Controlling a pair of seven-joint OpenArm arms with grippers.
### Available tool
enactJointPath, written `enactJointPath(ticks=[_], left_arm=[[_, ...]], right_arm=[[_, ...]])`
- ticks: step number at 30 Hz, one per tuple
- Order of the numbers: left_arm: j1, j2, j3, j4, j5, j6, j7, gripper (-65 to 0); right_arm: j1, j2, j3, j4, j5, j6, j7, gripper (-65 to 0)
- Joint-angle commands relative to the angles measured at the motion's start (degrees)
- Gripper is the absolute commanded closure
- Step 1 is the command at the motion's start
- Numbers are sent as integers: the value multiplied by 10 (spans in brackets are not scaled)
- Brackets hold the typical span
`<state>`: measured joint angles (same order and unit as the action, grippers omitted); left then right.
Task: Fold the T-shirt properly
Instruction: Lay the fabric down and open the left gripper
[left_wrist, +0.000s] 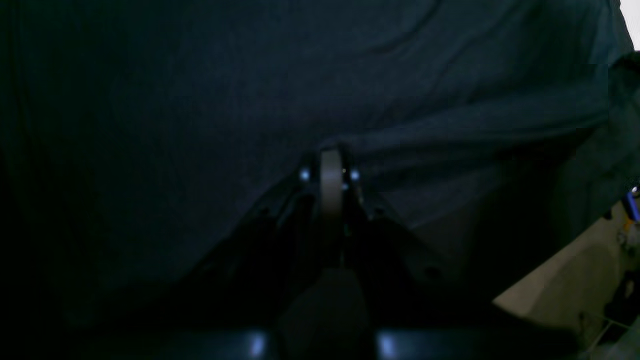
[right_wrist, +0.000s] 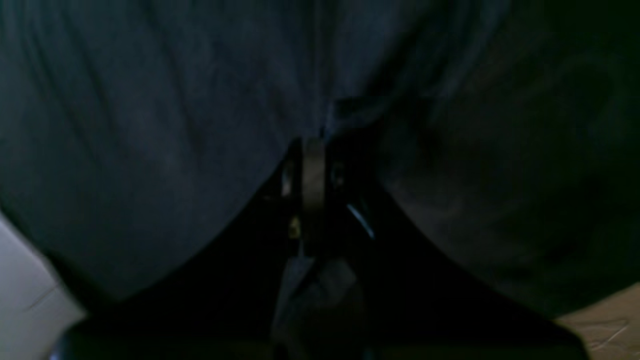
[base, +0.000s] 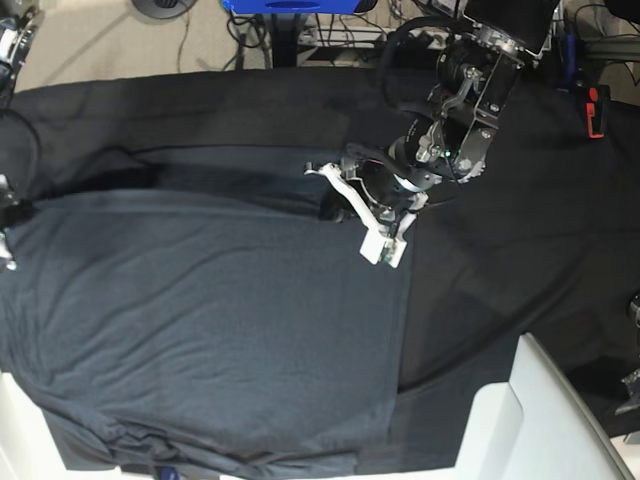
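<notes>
— Charcoal knit, where does it lie?
— T-shirt (base: 220, 330) spreads from centre toward 8 o'clock on the black table cloth (base: 500, 250).
— Left gripper (base: 352, 212)?
— Near the centre, jaws pinched on the shirt's upper corner.
— Right gripper (right_wrist: 312, 150)?
— Pinched on shirt fabric too, at 9 o'clock.

The base view looks straight down on the table (base: 560, 200) from above. Both wrist views sit close behind their closed jaws, facing the shirt (base: 200, 330), which all three share.
</notes>
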<state>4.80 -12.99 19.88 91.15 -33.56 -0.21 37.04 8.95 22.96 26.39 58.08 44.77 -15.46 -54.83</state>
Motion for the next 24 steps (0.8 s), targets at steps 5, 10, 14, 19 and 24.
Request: enactJointPath(ticks=[5,10,14,19,24], left_arm=[[-40,7,-4,-17,-7,-4,-13,0],[-77,13,-1,-40,-5,-4,-13,0],[-106,31,-1,-48,-2,-4,-13,0],[-137,50,2,-86,-2,-4,-13,0],[-144,52,1,-101,-2,-4,-15,0]], right_arm=[[41,22,-27,-45,6,2,41,0],[44,22,-27,-49,6,3,64,0],[47,22,-27,-50,6,2,76,0],[46,22,-27,-50,6,2,77,-2],[45,20,-25,-50,6,2,78,-63]])
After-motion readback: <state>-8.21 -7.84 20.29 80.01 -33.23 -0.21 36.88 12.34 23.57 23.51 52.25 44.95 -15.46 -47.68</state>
